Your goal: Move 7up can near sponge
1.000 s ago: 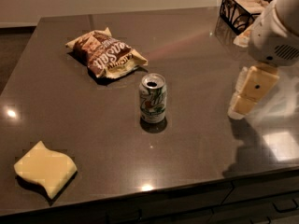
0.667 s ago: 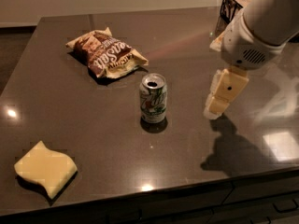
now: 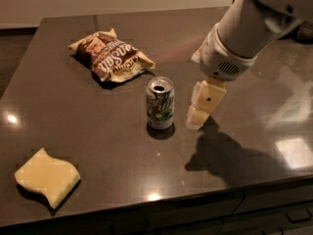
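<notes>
The 7up can (image 3: 160, 103) stands upright near the middle of the dark table (image 3: 98, 146), silver-white with green and red markings and an open top. The sponge (image 3: 47, 177) lies flat at the front left corner, pale yellow with wavy edges. My gripper (image 3: 199, 116) hangs from the white arm (image 3: 239, 38) just right of the can, its pale yellow fingers pointing down well above the tabletop, a small gap from the can's side. It holds nothing.
A brown and cream chip bag (image 3: 112, 56) lies at the back left of the can. The table's front edge runs just below the sponge. Bright light reflections show on the right side of the tabletop.
My arm and gripper have moved left across the table, from the right edge to just beside the can. The can, sponge and chip bag have not moved.
</notes>
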Controlling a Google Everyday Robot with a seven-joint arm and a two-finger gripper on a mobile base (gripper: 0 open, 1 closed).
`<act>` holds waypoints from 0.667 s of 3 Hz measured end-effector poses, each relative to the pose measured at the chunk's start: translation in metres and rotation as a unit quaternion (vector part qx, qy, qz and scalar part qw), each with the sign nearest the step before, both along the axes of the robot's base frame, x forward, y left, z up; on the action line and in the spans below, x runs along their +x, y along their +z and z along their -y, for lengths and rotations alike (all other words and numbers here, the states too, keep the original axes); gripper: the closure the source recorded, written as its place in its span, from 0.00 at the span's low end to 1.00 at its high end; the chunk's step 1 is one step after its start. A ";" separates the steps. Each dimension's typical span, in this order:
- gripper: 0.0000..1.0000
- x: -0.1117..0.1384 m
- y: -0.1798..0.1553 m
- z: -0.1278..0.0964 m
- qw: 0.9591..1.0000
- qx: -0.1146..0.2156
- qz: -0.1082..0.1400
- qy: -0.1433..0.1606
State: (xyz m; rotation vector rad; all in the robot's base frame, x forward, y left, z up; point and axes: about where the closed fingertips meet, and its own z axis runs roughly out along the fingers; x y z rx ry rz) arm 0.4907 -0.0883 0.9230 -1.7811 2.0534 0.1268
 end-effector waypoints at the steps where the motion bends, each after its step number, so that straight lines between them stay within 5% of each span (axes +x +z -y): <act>1: 0.00 0.004 -0.009 -0.025 1.000 0.010 -0.004 0.022; 2: 0.00 0.003 -0.018 -0.045 0.999 0.015 -0.011 0.041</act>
